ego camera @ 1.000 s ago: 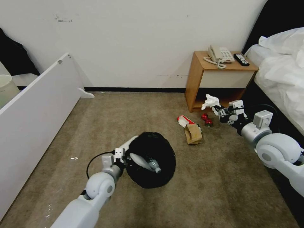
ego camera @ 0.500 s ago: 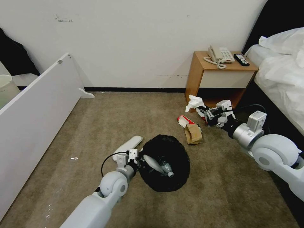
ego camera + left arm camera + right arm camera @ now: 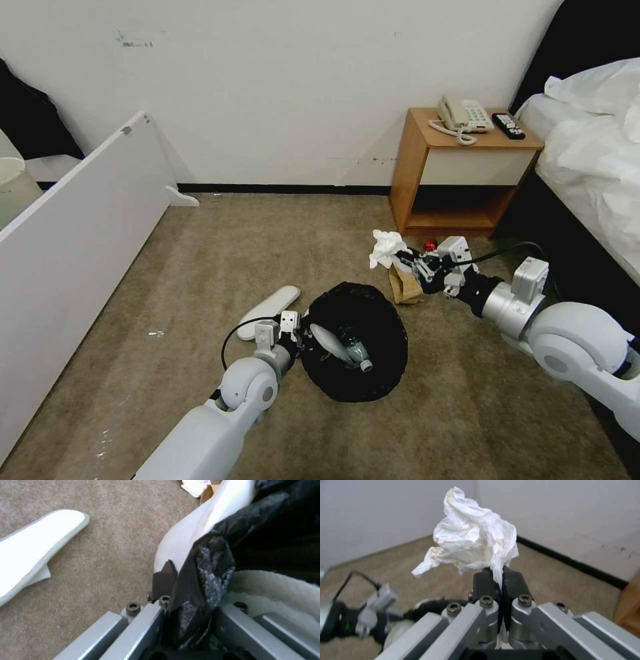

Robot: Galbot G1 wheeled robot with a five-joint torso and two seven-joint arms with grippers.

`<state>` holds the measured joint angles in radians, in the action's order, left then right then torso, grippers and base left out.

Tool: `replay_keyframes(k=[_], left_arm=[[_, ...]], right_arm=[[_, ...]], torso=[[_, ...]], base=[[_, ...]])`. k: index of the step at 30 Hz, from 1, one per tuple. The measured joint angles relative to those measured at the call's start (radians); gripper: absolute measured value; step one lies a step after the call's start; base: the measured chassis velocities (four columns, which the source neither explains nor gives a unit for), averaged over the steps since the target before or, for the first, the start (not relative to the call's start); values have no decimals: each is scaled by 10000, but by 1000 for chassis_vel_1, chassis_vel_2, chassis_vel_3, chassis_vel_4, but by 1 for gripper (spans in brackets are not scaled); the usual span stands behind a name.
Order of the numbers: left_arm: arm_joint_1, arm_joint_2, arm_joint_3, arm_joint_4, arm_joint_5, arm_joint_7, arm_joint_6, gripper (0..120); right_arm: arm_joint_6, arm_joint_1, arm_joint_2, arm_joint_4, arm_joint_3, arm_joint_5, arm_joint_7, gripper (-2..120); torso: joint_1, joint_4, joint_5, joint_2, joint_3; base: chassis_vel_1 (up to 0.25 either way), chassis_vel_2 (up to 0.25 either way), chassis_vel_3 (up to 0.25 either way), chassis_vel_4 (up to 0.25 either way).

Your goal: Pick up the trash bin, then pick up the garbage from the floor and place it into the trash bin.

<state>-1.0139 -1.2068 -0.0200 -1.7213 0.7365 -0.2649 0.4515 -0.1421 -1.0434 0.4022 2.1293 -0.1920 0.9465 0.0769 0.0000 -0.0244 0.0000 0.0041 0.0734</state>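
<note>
White crumpled paper [image 3: 385,248] pinched in the right end effector [image 3: 405,257] should travel left over the trash bin [image 3: 357,350], gripped at its rim by the left end effector [image 3: 301,337], before release.

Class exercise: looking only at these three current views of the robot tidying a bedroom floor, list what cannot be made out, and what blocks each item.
- Small red can, head view: mostly hidden behind the right end effector, shut on crumpled white paper.
- Round white trash bin with crinkled black liner, left wrist view: cut off by the edge; the left end effector clamps its rim.
- White slipper, left wrist view: heel cut off.
</note>
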Motion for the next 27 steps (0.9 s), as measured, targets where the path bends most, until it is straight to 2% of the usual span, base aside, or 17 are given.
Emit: replay_keyframes(k=[14,23,27], left_arm=[[244,-133,4,175,53,-10,-93,0],[389,-321,-64,371,12,25,-102,0],[507,-489,-189,690,-525,303,-195,0]], right_arm=[[105,-847,340,-578,278,-1075,775,0],[125,59,830,-843,1263,-1224,1027,0],[126,422,1062,-948,1720,-1247,1068,0]], torso=[[0,-1,0,0,0],[0,0,0,0,1],[0,-1,-1,-1,1]], base=[[0,0,0,0],[0,0,0,0],[0,0,0,0]])
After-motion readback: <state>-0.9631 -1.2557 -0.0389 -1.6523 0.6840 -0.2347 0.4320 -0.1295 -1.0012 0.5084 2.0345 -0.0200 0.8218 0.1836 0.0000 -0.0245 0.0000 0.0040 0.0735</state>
